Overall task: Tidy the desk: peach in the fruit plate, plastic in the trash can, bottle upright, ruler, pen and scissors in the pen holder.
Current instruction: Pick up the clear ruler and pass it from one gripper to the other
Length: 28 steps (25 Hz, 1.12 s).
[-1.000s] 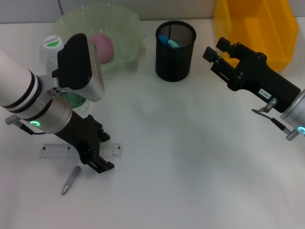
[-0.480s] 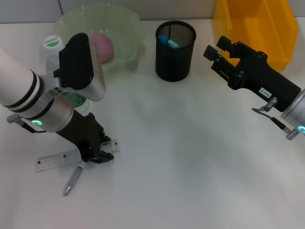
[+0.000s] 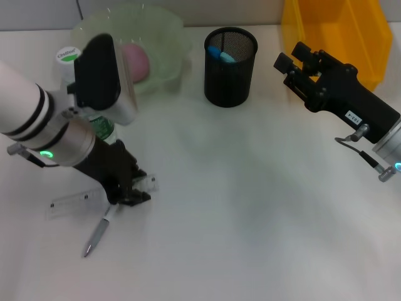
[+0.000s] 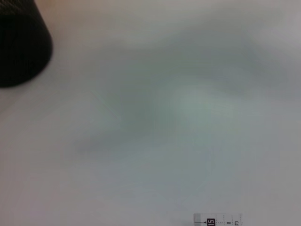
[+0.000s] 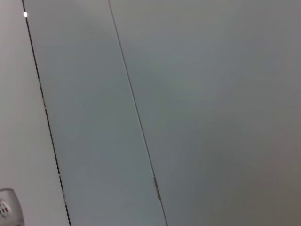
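Gripping one end of the clear ruler [image 3: 94, 195], the left gripper [image 3: 133, 192] sits low over the white desk [image 3: 250, 207], its fingers closed on the ruler's nearer end, which looks slightly lifted while the far end trails away toward the robot's left. In the left wrist view a short marked piece of the ruler [image 4: 217, 220] shows at the frame edge. Just below and beside this gripper lies the grey pen [image 3: 97, 233], flat on the desk, its upper end near the fingers; whether it touches them cannot be told. Behind the left arm stands the bottle [image 3: 72, 63], upright, with a white cap and a green label partly hidden by the arm's wrist. Farther back from the gripper is the pale green fruit plate [image 3: 164, 37], and the pink peach [image 3: 138, 59] lies inside it, half covered by the camera housing.

Ahead and well to the right of the left gripper stands the black mesh pen holder [image 3: 230, 66], with blue handles showing at its mouth. The holder also appears as a dark shape in the left wrist view [image 4: 21, 44].

The right gripper [image 3: 289, 61] hangs in the air well apart from the left one, between the pen holder and the yellow bin [image 3: 341, 31] behind it; its fingers are apart.
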Each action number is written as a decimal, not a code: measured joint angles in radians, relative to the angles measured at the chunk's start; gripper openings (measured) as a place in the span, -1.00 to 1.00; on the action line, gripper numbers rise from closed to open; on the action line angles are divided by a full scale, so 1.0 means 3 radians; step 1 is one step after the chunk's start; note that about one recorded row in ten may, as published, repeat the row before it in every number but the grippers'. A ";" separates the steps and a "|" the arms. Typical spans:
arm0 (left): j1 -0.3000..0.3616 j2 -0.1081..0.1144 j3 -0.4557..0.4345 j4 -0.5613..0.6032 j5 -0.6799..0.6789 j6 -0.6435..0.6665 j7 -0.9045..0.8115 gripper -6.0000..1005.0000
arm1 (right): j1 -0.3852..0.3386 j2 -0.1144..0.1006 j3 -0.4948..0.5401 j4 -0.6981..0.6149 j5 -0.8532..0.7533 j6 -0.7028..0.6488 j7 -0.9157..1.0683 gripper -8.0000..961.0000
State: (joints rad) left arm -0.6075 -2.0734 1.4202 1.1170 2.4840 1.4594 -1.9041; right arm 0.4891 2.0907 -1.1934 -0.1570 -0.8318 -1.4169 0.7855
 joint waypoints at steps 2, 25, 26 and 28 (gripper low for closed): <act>0.0058 0.0002 -0.0024 0.0186 -0.0020 0.0025 -0.0021 -0.21 | -0.0013 0.0000 0.0000 0.0006 0.0009 0.0001 0.0000 0.02; 0.0701 0.0002 -0.0167 0.1402 -0.2120 -0.0898 0.0329 -0.18 | -0.0157 -0.0007 0.0092 0.0304 0.0026 0.0048 -0.0044 0.01; 0.0702 0.0000 -0.0142 0.1361 -0.2230 -0.0975 0.0369 -0.18 | -0.0174 -0.0007 0.0089 0.0312 0.0023 0.0039 -0.0044 0.01; 0.0702 0.0000 -0.0104 0.1238 -0.2515 -0.1165 0.0452 -0.18 | -0.0221 -0.0003 0.0087 0.0316 0.0018 0.0023 -0.0044 0.01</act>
State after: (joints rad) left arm -0.3970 -2.0734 1.3891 1.4883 1.7294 1.1098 -1.7685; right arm 0.4228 2.0899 -1.1673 -0.0622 -0.8263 -1.4101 0.7722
